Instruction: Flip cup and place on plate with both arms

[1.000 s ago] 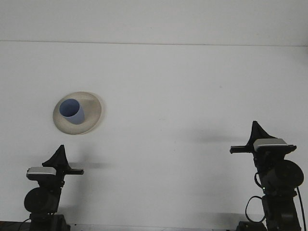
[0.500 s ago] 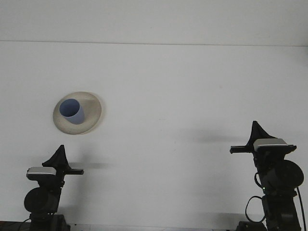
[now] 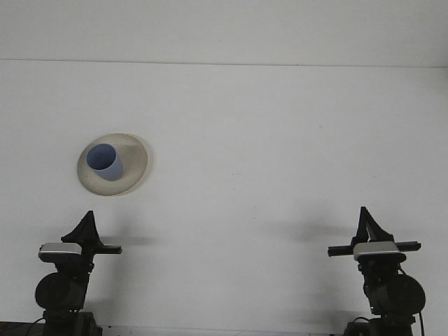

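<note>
One blue cup [image 3: 105,162] upright on plate [image 3: 136,164], white table [image 3: 266,140]

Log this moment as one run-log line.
cup: mouth up, on plate | left pincer: apart from cup | right pincer: apart from cup, holding nothing | table: white

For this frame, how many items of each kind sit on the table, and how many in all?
Cups: 1, the blue cup, upright on the plate
Plates: 1, the cream plate
Total: 2 items on the white table
</note>
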`<action>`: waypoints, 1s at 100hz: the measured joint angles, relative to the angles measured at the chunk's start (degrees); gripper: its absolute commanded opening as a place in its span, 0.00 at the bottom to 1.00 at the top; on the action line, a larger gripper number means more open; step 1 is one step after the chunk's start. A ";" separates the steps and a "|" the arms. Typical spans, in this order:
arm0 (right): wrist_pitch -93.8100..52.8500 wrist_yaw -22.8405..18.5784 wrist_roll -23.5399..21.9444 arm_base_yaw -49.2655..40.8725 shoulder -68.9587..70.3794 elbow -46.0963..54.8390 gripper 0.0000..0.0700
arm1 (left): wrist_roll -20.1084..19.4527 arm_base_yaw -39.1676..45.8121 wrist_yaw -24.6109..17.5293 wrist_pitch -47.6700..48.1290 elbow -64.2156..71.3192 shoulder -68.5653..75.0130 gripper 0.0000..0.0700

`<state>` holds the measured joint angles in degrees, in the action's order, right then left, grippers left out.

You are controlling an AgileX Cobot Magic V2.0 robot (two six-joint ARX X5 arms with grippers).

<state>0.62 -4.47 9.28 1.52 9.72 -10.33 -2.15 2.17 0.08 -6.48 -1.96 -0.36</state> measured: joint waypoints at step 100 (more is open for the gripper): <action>-1.11 1.49 6.86 0.31 -9.64 9.51 0.00 | 0.02 0.00 0.02 -0.15 0.00 0.00 0.02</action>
<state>-0.49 -2.98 16.14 1.83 0.08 -0.82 -2.13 2.17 0.10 -6.63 -1.96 -0.36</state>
